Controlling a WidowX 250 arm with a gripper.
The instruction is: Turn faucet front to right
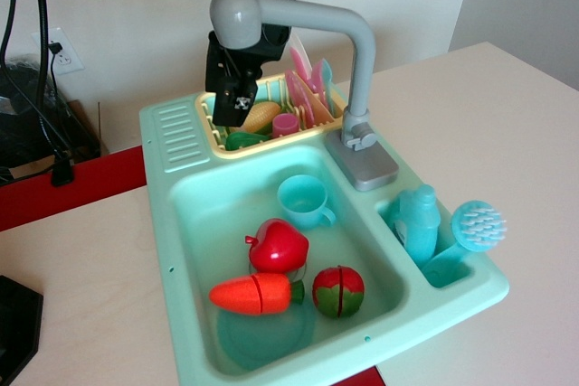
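Note:
The grey faucet [360, 61] stands on its rectangular base [364, 162] at the sink's back right. Its horizontal arm reaches left, and the bulbous spout head [237, 15] hangs over the yellow dish rack [217, 124]. My black gripper [233, 101] hangs just behind and below the spout head, close against it, fingertips pointing down over the rack. Its fingers look pressed together with no gap showing, and they hold nothing. The spout head hides the gripper's upper part.
The mint green toy sink [181, 214] holds a teal cup [304, 201], a red apple [279, 246], an orange carrot [255, 294] and a red-green fruit [338, 290]. The rack holds pink plates [308, 97] and a corn cob [261, 117]. A blue bottle [418, 223] and brush [478, 225] sit at the right.

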